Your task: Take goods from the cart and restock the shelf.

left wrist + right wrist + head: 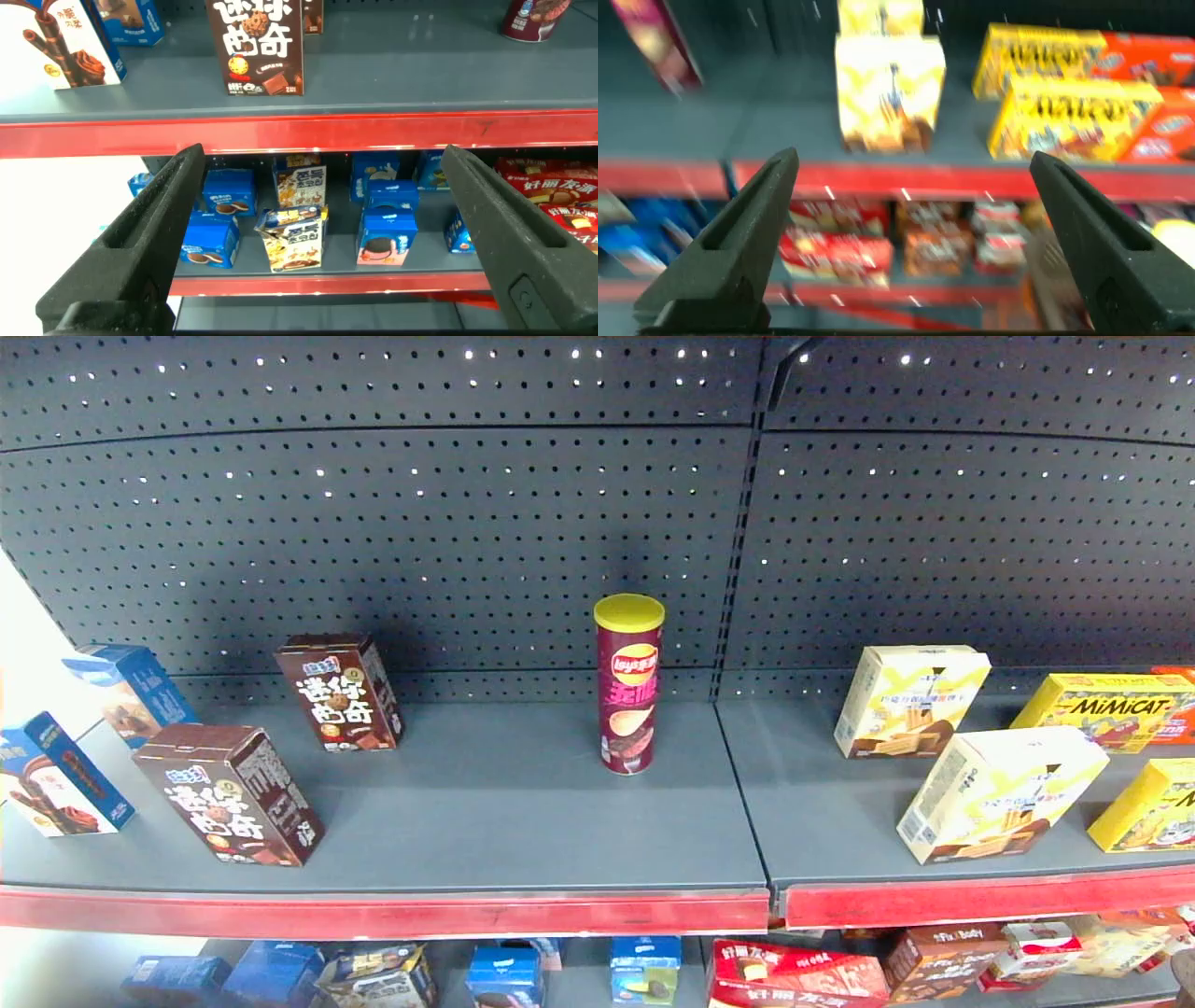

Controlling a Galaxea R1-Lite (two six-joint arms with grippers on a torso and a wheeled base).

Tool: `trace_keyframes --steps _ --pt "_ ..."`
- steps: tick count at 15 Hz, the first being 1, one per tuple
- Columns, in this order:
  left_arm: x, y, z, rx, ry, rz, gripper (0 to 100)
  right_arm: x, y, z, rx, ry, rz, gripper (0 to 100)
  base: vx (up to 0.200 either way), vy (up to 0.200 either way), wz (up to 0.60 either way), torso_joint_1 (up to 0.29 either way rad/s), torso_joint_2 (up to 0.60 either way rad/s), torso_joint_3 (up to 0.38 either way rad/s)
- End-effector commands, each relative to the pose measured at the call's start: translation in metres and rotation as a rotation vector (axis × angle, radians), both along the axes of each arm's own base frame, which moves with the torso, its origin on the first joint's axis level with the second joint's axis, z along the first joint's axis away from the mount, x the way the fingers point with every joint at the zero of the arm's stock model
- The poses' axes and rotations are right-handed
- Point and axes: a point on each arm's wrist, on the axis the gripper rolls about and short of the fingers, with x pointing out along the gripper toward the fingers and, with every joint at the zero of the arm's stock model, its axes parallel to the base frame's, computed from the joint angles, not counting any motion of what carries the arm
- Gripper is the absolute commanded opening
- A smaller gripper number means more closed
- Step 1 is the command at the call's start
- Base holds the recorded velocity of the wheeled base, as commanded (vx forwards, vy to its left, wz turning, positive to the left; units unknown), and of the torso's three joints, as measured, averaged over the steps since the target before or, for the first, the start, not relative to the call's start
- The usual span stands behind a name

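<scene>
A maroon chips can (628,683) with a yellow lid stands upright mid-shelf on the grey shelf (523,821). Two brown cookie boxes (231,793) (340,692) stand to its left. Cream wafer boxes (1001,793) (910,701) stand to its right. My left gripper (320,154) is open and holds nothing; it hangs in front of the shelf's red front edge (374,133), below the front brown box (255,47). My right gripper (915,159) is also open with nothing in it, and faces the front cream box (887,93) from below shelf level.
Blue boxes (56,789) stand at the shelf's far left and yellow boxes (1102,709) at the far right. The lower shelf holds blue packs (215,229) on the left and red and brown boxes (794,975) on the right. A perforated back panel (467,541) closes the rear.
</scene>
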Motion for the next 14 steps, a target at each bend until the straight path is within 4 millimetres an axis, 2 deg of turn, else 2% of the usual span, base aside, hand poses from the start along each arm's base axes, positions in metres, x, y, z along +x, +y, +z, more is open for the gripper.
trace_keyframes --steps 1,4,5,8,14 --pt "0.0 0.0 0.0 0.0 0.0 0.0 100 -0.013 0.001 -0.015 -0.04 0.007 -0.046 100 0.0 0.0 0.0 0.0 0.0 0.0" --pt "0.0 0.0 0.0 0.0 0.001 0.0 100 -0.02 -0.001 -0.015 -0.044 0.006 -0.11 100 0.0 0.0 0.0 0.0 0.0 0.0" --pt "0.0 0.0 0.0 0.0 0.001 0.0 100 -0.031 0.002 -0.016 -0.042 0.036 -0.148 100 0.0 0.0 0.0 0.0 0.0 0.0" --pt "0.0 0.0 0.0 0.0 0.0 0.0 100 -0.036 0.002 -0.014 -0.036 0.066 -0.171 100 0.0 0.0 0.0 0.0 0.0 0.0" --pt "0.0 0.0 0.0 0.0 0.0 0.0 100 -0.038 0.002 -0.013 -0.036 0.066 -0.183 100 0.0 0.0 -0.6 0.001 0.0 0.001"
